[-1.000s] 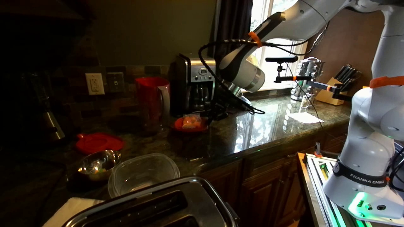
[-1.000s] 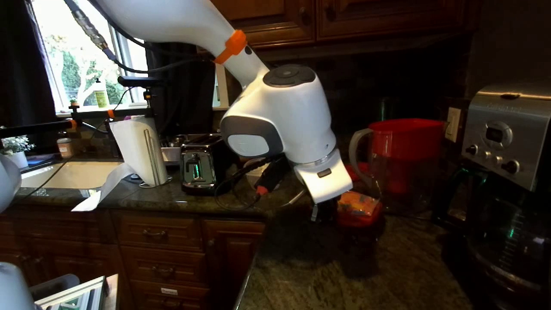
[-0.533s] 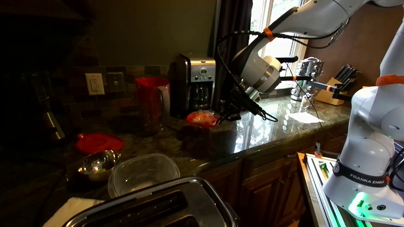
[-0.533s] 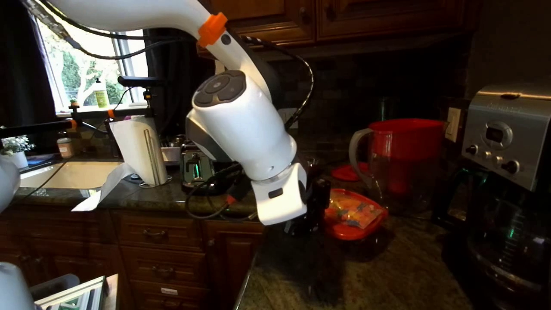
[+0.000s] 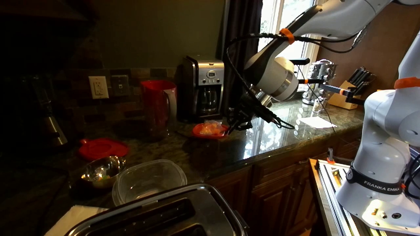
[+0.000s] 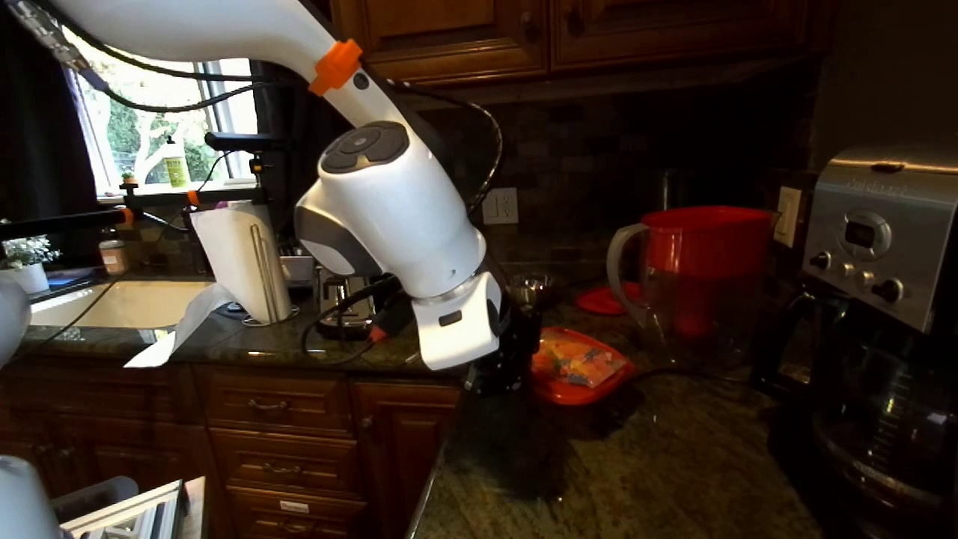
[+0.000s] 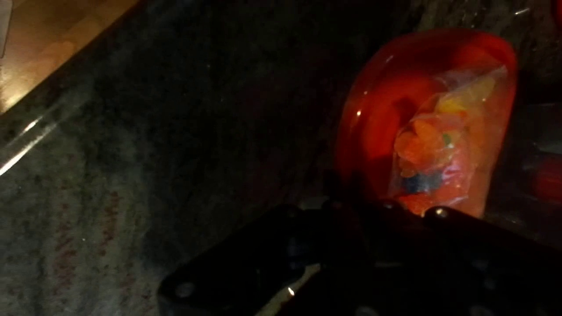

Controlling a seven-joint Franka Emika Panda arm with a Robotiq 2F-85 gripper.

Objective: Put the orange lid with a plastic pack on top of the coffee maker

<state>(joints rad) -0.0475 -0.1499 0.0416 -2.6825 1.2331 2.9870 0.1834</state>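
Note:
The orange lid (image 7: 377,131) hangs from my gripper (image 7: 347,188), which is shut on its near edge. In both exterior views this gripper (image 6: 524,359) stands beside the lid, its fingertips dark and hard to make out. On the lid lies the plastic pack (image 7: 439,149), clear and crinkly with orange and yellow bits inside. A shadow under the lid (image 6: 557,391) suggests it is a little above the counter. The coffee maker (image 6: 883,224), silver-fronted with a dark carafe, stands apart from them. Its boxy body (image 5: 210,77) rises behind the lid in an exterior view.
A red pitcher (image 5: 157,101) stands next to the coffee maker. Farther along are a redder lid (image 5: 104,148), a metal bowl (image 5: 103,173), a clear plastic bowl (image 5: 149,183) and a toaster (image 5: 210,213). The counter edge (image 7: 30,127) crosses the wrist view's upper left.
My gripper has carried the lid and pack away from the red pitcher, and the wrist has turned. Over the last half second the lid has come slightly lower in an exterior view.

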